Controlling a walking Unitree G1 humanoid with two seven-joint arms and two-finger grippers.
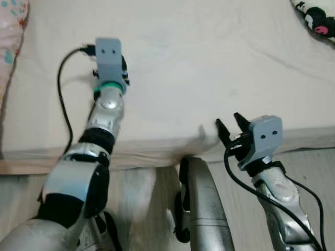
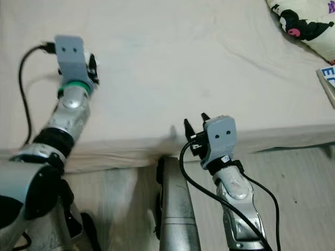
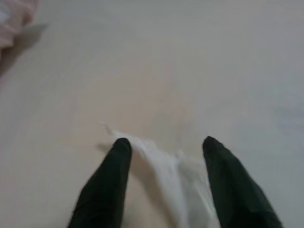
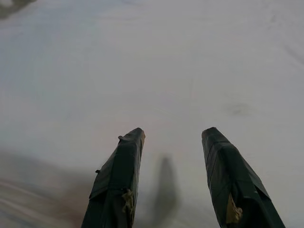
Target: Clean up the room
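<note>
White sheet [image 1: 209, 68], two grippers, one tissue [image 3: 166, 166]

Pale cream bed sheet [image 1: 209, 63] spans scene, mildly creased, mattress edge running across near side. Light wood-grain floor [image 2: 298, 178] below edge (blurred in places). Pink patterned pillow [image 1: 11, 31] far left; cartoon-print pillow [image 2: 303, 26] far right. Soft, even light.

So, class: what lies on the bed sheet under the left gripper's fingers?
A crumpled white tissue lies on the sheet between the open left gripper. Its near end runs out of view, so its full extent cannot be seen.
</note>
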